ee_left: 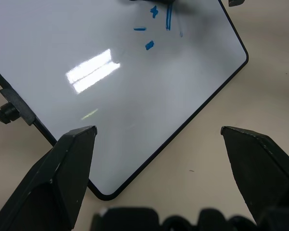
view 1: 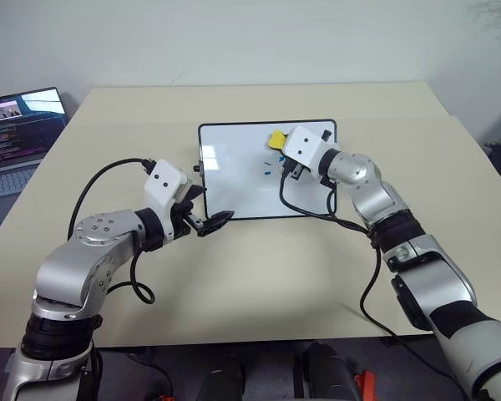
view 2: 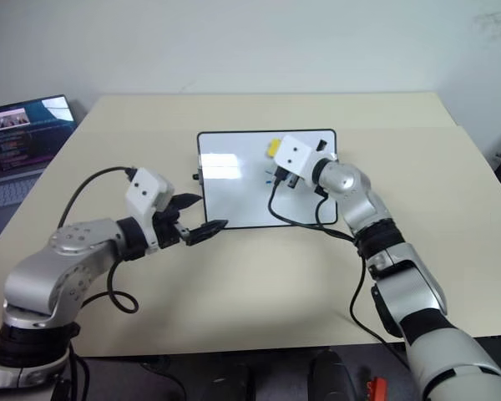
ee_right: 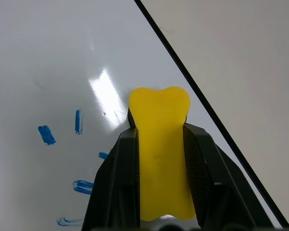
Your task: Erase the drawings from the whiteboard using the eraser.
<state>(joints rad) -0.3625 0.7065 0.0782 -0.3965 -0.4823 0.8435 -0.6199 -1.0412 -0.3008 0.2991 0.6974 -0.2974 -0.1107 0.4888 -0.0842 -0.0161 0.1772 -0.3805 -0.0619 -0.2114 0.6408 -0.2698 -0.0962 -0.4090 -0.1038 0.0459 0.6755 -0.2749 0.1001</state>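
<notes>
The whiteboard lies flat in the middle of the beige table. The drawings, a few short blue strokes, sit on its right half and also show in the right wrist view. My right gripper is shut on the yellow eraser, which juts out past the fingertips over the board's far right part, just beyond the strokes. I cannot tell whether the eraser touches the surface. My left gripper is open and empty, hovering at the board's near left corner.
An open laptop stands at the table's far left edge. Black cables hang from both wrists; the right one loops across the board's near right corner. Bare tabletop lies between the board and the front edge.
</notes>
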